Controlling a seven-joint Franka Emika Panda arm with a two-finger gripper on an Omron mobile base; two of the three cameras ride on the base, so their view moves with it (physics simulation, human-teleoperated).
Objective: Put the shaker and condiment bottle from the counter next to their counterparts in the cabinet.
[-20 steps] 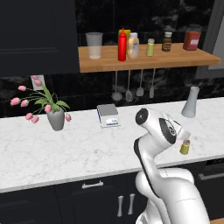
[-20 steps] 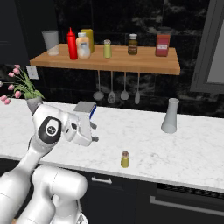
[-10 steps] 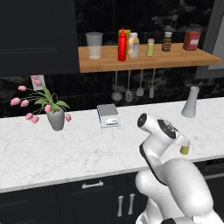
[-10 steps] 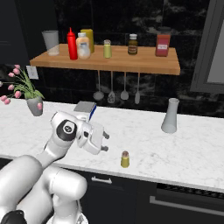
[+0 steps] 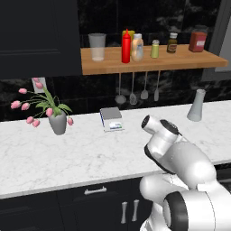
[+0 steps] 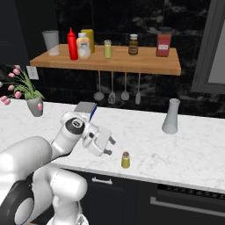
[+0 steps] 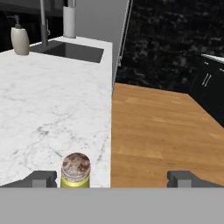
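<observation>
- While you look along the hand view, your gripper [image 7: 111, 178] has its fingers spread wide apart, holding nothing.
- The shaker [image 7: 75, 170] stands upright on the counter [image 7: 52, 109] near its front edge, just inside the left fingertip [image 7: 41, 178] (touching or not, you cannot tell).
- From the right base view, the shaker [image 6: 125, 160] sits just right of the gripper [image 6: 110, 145].
- The condiment bottle [image 6: 72, 44] already stands on the cabinet [image 6: 132, 65], beside a yellow bottle [image 6: 88, 39] and a second shaker [image 6: 107, 49].

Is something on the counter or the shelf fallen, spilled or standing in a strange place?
Nothing is tipped or spilled. The only oddity: one shaker stands alone, upright, near the front edge of the counter, while its twin stands on the shelf beside the bottles.
</observation>
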